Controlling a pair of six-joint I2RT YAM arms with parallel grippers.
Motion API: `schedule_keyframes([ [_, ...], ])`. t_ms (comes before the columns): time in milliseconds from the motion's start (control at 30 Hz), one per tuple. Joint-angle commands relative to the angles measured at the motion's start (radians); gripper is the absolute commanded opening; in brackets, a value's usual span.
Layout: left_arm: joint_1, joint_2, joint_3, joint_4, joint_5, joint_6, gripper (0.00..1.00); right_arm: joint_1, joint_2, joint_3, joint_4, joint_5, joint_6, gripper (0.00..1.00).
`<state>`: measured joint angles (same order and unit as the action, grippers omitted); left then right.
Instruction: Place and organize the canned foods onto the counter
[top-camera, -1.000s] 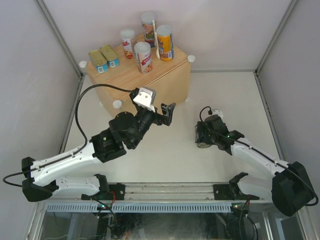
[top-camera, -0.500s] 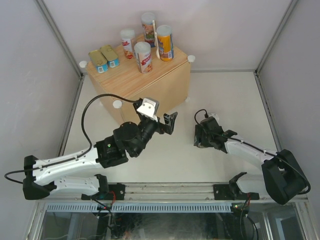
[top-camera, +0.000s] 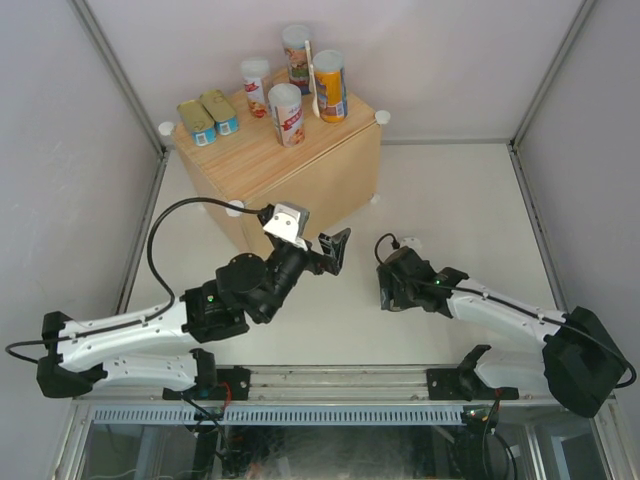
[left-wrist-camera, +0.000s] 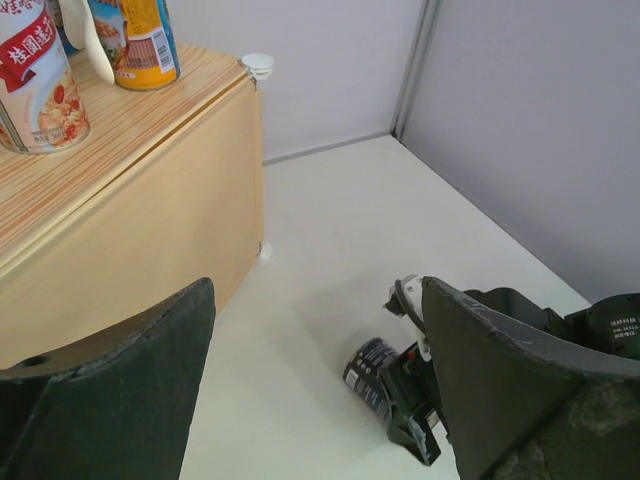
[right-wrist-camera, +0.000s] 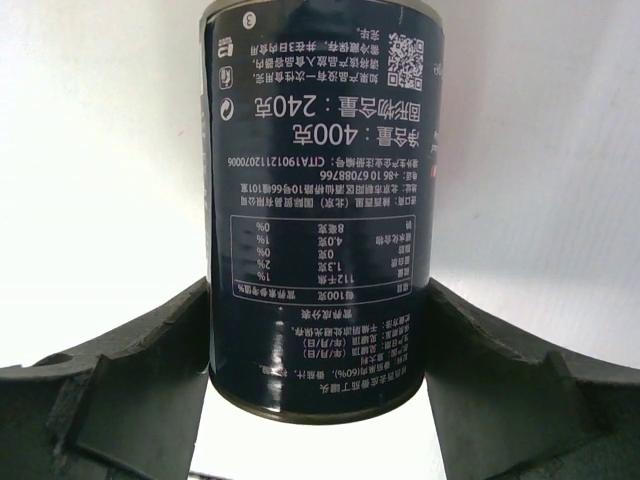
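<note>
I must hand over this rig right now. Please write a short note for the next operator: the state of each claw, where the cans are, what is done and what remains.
Left claw: open and empty, in the air in front of the counter.
Right claw: shut on the dark can, down by the white floor to the right of the counter. The views do not show whether the can is lifted.
Done: six cans are on the counter, with two flat tins at its left side and four tall cans toward its far side.
Left: bring the dark can up onto the counter and set it beside the others.
</note>
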<state>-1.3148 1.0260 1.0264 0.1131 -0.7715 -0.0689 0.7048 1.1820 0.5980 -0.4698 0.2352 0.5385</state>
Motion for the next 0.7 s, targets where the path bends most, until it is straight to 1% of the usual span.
schedule_keyframes([
  [0, -0.023, -0.032, -0.027, 0.051, -0.049, 0.0, 0.87, 0.092, -0.036, 0.167, -0.073, 0.041, -0.006, 0.49],
  [167, -0.046, -0.039, -0.028, 0.053, -0.074, 0.011, 0.87, 0.165, -0.021, 0.262, -0.17, 0.046, -0.01, 0.49],
  [400, -0.077, -0.052, -0.023, 0.052, -0.107, 0.033, 0.87, 0.241, 0.025, 0.36, -0.257, 0.04, -0.009, 0.49],
  [667, -0.089, -0.073, -0.038, 0.064, -0.13, 0.049, 0.87, 0.28, 0.043, 0.392, -0.348, 0.017, -0.008, 0.49],
])
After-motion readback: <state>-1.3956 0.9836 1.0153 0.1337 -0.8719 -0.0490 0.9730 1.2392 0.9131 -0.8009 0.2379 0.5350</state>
